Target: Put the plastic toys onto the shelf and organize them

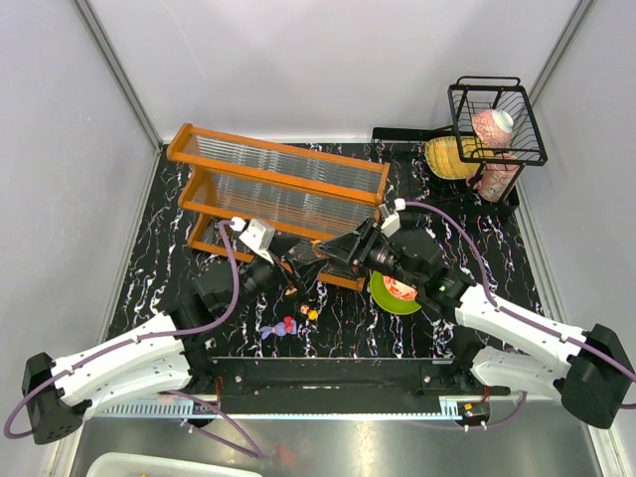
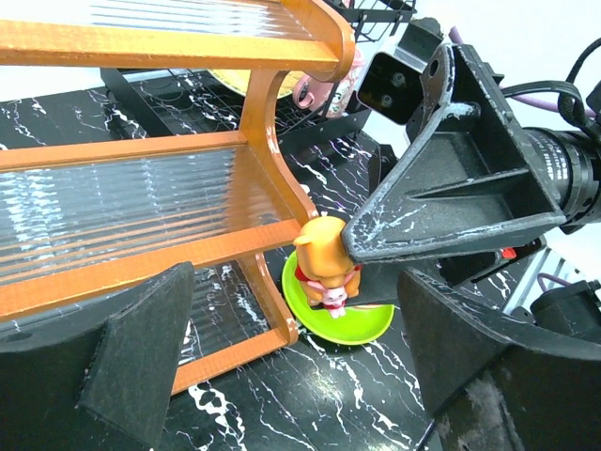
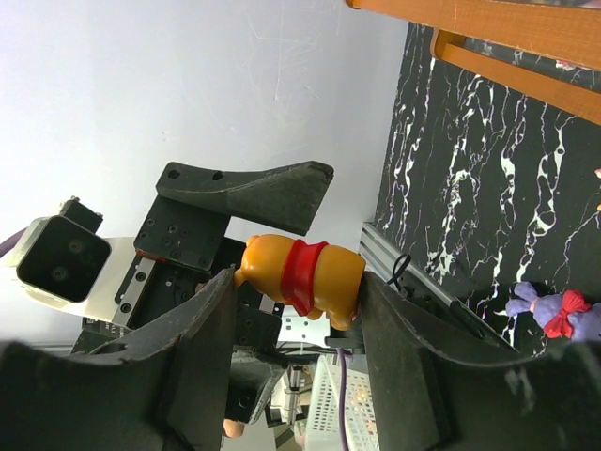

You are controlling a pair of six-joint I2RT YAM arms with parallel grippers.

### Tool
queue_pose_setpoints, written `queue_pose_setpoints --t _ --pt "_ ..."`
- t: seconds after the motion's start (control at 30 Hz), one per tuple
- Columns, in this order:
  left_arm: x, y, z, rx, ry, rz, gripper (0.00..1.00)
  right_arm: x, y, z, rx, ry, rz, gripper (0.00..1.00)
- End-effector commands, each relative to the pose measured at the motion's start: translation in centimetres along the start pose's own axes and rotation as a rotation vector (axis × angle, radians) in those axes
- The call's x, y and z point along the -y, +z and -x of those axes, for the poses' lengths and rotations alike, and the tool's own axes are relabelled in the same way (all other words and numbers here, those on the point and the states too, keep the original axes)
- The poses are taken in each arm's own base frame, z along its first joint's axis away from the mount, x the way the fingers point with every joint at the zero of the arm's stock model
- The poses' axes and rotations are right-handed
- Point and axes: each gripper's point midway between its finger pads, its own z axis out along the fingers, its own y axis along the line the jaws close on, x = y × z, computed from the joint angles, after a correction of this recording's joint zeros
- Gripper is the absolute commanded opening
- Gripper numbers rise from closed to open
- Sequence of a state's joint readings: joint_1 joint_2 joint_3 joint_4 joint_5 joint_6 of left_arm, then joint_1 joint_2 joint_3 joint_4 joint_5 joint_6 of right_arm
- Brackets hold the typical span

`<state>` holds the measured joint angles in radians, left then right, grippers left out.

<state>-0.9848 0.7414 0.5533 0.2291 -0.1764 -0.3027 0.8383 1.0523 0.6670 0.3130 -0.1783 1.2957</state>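
Note:
My right gripper (image 3: 299,282) is shut on an orange bear toy (image 3: 300,272) with a red shirt, held in the air by the shelf's right end. In the left wrist view the same toy (image 2: 324,263) is held at the tips of the right gripper's fingers. My left gripper (image 2: 300,376) faces it with jaws wide open and nothing between them. From above, both grippers (image 1: 308,260) meet in front of the orange-framed shelf (image 1: 278,189). More plastic toys lie on the table: a purple and pink one (image 1: 288,326) and a small orange one (image 1: 311,314). No toys show on the shelf's tiers.
A green plate (image 1: 383,300) with a red-patterned bowl (image 1: 400,288) sits right of the shelf, under the right arm. A black wire basket (image 1: 497,119) holding a pink object stands at the back right, beside a yellow object (image 1: 449,157).

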Motion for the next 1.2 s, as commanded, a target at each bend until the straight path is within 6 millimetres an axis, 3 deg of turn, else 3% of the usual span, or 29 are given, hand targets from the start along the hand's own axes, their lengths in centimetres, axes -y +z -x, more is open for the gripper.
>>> queue_pose_setpoints --t 0.0,1.17 --pt "0.8 0.5 4.0 0.121 -0.004 -0.011 0.90 -2.5 -0.7 0.4 0.006 -0.001 0.090 0.40" --pt "0.8 1.8 4.1 0.142 -0.027 0.004 0.71 -2.4 -0.8 -0.2 -0.018 0.025 0.111 0.38"
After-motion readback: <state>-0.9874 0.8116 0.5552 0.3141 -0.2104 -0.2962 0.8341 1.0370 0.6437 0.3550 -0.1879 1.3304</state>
